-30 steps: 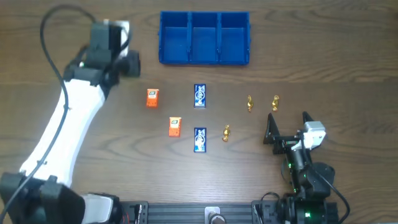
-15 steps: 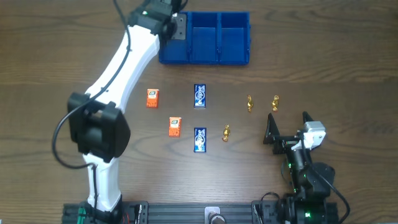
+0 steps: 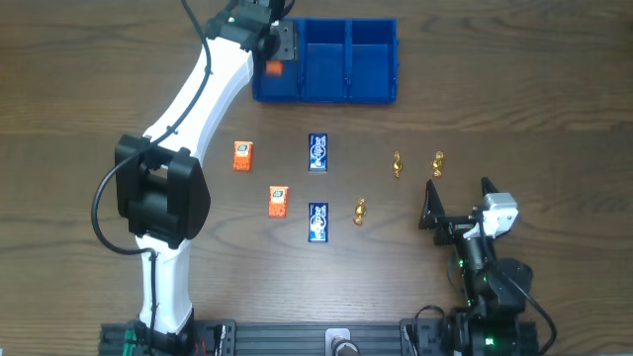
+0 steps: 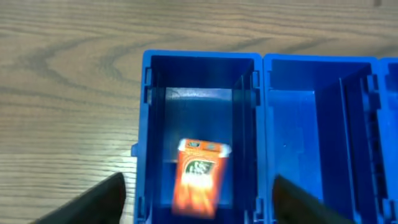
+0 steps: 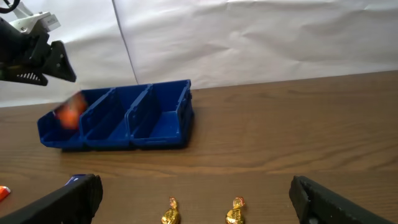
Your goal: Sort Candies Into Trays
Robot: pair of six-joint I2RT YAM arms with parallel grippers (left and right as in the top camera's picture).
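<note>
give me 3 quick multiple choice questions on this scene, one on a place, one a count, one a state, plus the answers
1. Which compartment of the blue tray holds the orange candy box?
A) left end
B) middle
C) right end

2. How many gold-wrapped candies lie on the table?
A) two
B) three
C) five

3. The left gripper is:
A) open
B) shut on a blue packet
C) shut on a gold candy

Answers:
1 A: the left wrist view shows the box within the end compartment's walls.
2 B: the top view shows three of them.
3 A: its fingers stand wide apart, holding nothing.
</note>
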